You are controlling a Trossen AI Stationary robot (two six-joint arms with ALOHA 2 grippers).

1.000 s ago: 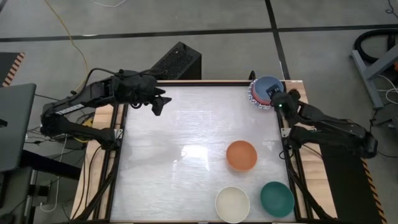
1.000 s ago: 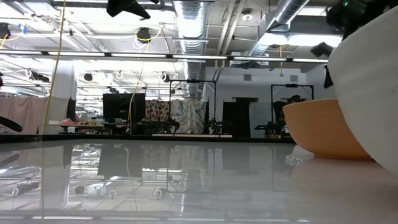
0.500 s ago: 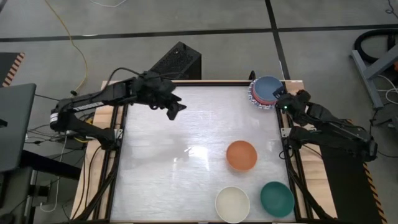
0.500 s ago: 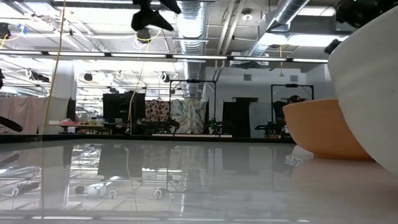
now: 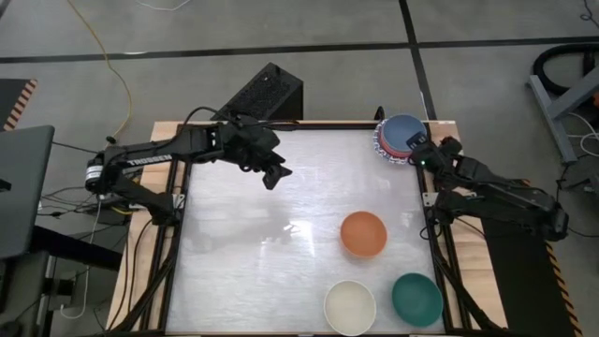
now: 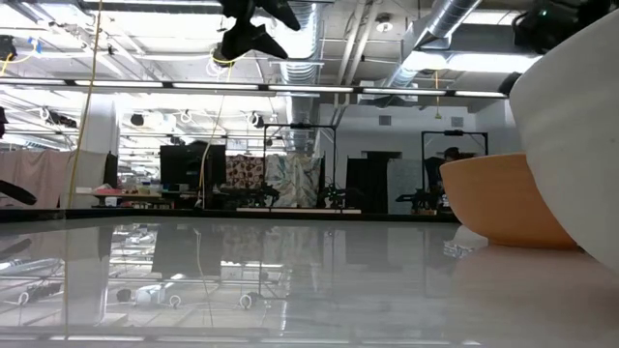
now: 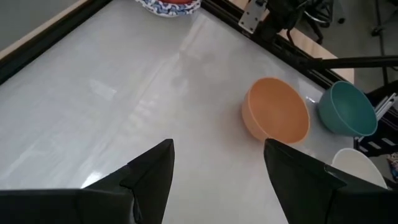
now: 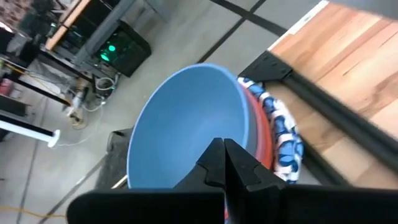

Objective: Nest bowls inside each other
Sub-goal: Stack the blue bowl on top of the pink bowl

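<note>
My left tool (image 5: 278, 177) hangs over the worktop (image 5: 234, 271), out past the far left area toward the middle, fingers spread wide and holding nothing. In the left wrist view both dark fingers (image 7: 152, 174) stand apart with bare worktop (image 7: 93, 93) between them.

My right tool (image 5: 417, 150) sits at the far right corner, pinched fully together right at the rim of the blue bowl (image 5: 402, 133). In the right wrist view the fingertips (image 8: 225, 163) meet at the near edge of the blue bowl (image 8: 189, 124); can't tell if they actually pinch the rim or just touch it.

Bowl stack: blue bowl on top, nested in a red bowl (image 8: 258, 134), which sits in a white bowl with blue pattern (image 8: 281, 140). Stack is at the far right corner of the worktop, tilted in the wrist view. How many more sit underneath, I can't tell.

Loose bowls, all upright and apart from each other:
- orange bowl (image 5: 363, 234), right of centre
- cream bowl (image 5: 350, 306), near edge
- teal bowl (image 5: 416, 299), near edge, just right of the cream one

Low view: cream bowl (image 6: 580, 145) fills the right side, orange bowl (image 6: 498, 198) behind it.
</note>
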